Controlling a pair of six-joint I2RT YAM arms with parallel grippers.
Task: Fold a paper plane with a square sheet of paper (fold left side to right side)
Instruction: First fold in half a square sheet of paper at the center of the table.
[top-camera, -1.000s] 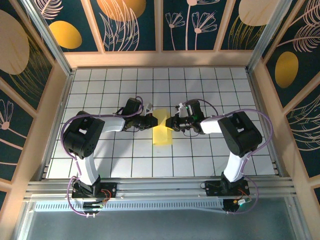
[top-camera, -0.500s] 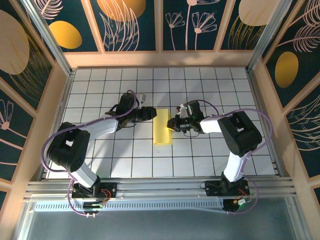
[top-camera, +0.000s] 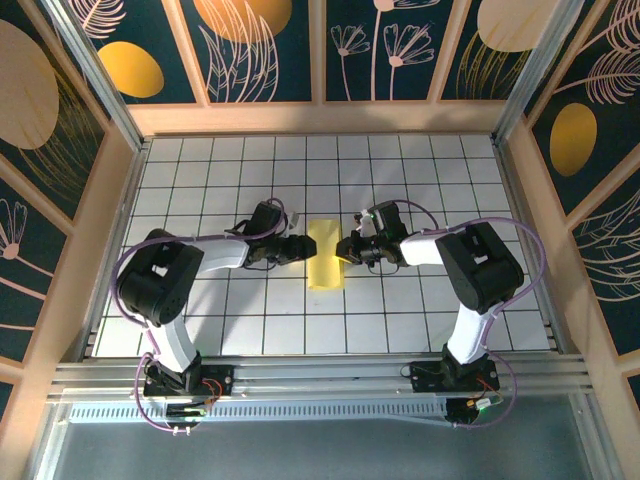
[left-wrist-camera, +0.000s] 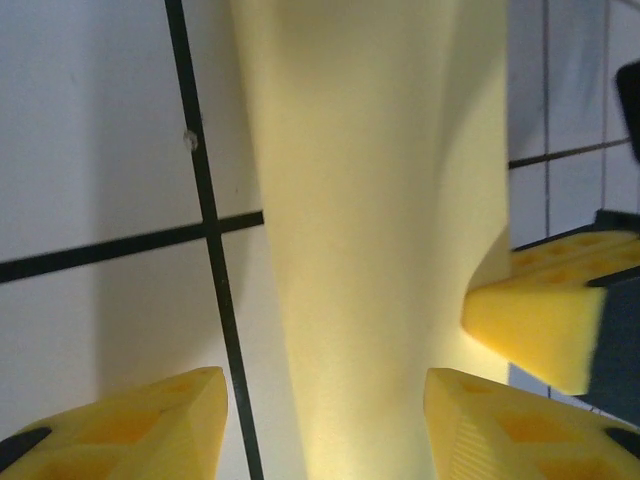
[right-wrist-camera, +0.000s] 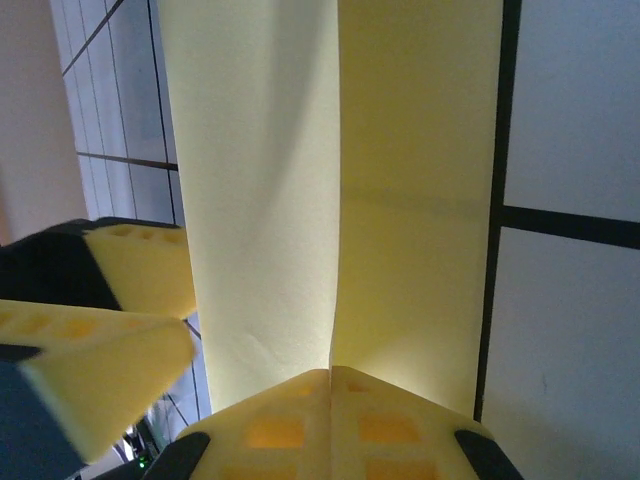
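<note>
The square sheet of paper (top-camera: 325, 255) lies folded into a narrow yellow strip at mid-table. My left gripper (top-camera: 300, 247) is at the strip's left edge. In the left wrist view it (left-wrist-camera: 322, 385) stands open, its yellow fingertips (left-wrist-camera: 140, 425) apart on either side of the paper (left-wrist-camera: 370, 200) and gripping nothing. My right gripper (top-camera: 347, 248) is at the strip's right edge. It (right-wrist-camera: 332, 372) is shut, its tips on the paper (right-wrist-camera: 260, 180) where a crease line runs into the seam. Whether paper is pinched between them I cannot tell.
White tiled table (top-camera: 200, 160) with black grid lines, walled by wooden rails (top-camera: 320, 118) on three sides. Both arms reach inward from the near edge, their tips less than one tile apart across the strip.
The left gripper opened and let go of the paper, drew back left, then came back to the strip's left edge. The folded flap now lies flatter. The right gripper stayed put.
</note>
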